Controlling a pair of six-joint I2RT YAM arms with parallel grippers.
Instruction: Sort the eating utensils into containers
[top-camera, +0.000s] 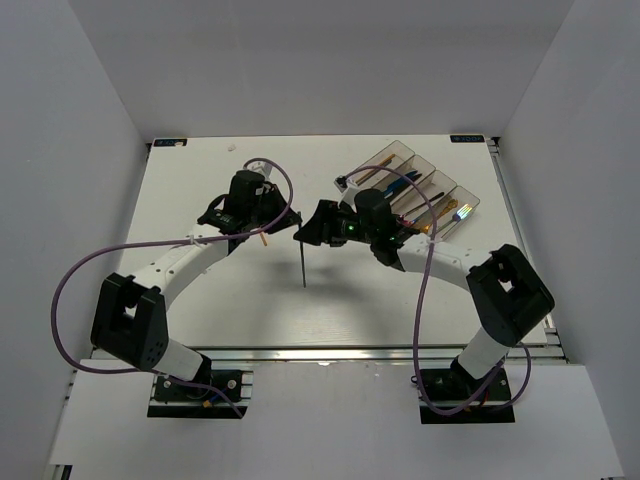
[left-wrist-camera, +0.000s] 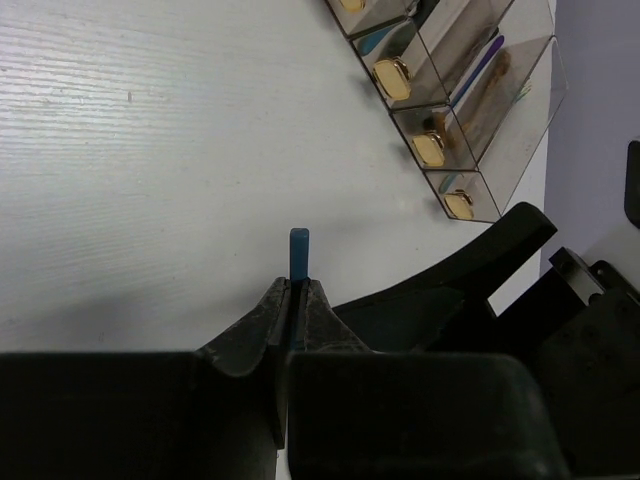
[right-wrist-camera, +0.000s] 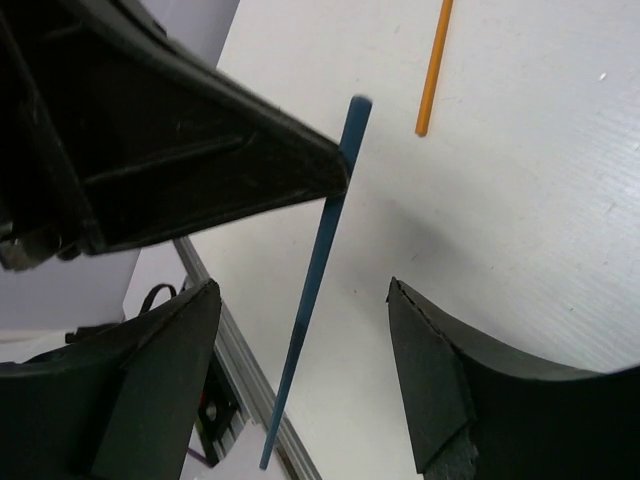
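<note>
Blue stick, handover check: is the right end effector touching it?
Apart. The right wrist view shows the blue stick between the open fingers of the right end effector, a gap each side; the left end effector holds it.

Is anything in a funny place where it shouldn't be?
Yes. A blue stick is up in the air, pinched at one end by the left gripper, between the right gripper's open fingers. An orange chopstick lies loose on the table, outside the containers.
</note>
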